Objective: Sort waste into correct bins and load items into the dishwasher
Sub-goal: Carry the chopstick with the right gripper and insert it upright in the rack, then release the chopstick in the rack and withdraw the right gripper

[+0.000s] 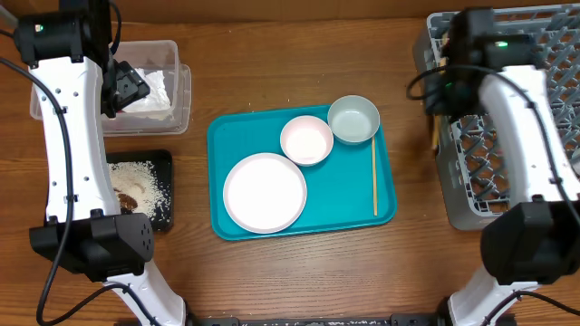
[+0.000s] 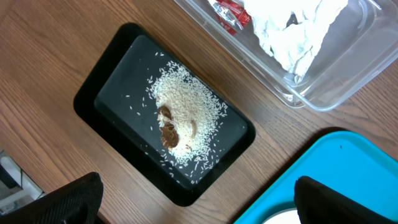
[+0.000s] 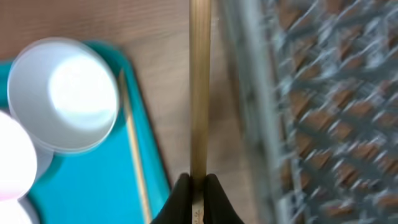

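My right gripper (image 3: 198, 182) is shut on one wooden chopstick (image 3: 199, 87), held beside the left edge of the grey dish rack (image 1: 507, 127); the rack's rim (image 3: 249, 93) looks blurred in the right wrist view. The other chopstick (image 1: 374, 177) lies on the teal tray (image 1: 227, 136) beside the grey-green bowl (image 1: 353, 119), the pinkish bowl (image 1: 307, 139) and the white plate (image 1: 265, 192). My left gripper (image 2: 196, 202) is open and empty, high above the black tray (image 2: 112, 93) holding rice and brown scraps (image 2: 180, 118). The clear tub (image 2: 348, 81) holds white napkins (image 2: 292, 31) and a red wrapper (image 2: 230, 11).
The teal tray's corner (image 2: 323, 168) shows under my left gripper. Bare wooden table lies between the teal tray and the rack. The left arm stands over the clear tub (image 1: 181, 91) and black tray (image 1: 163, 163). No cup is in view.
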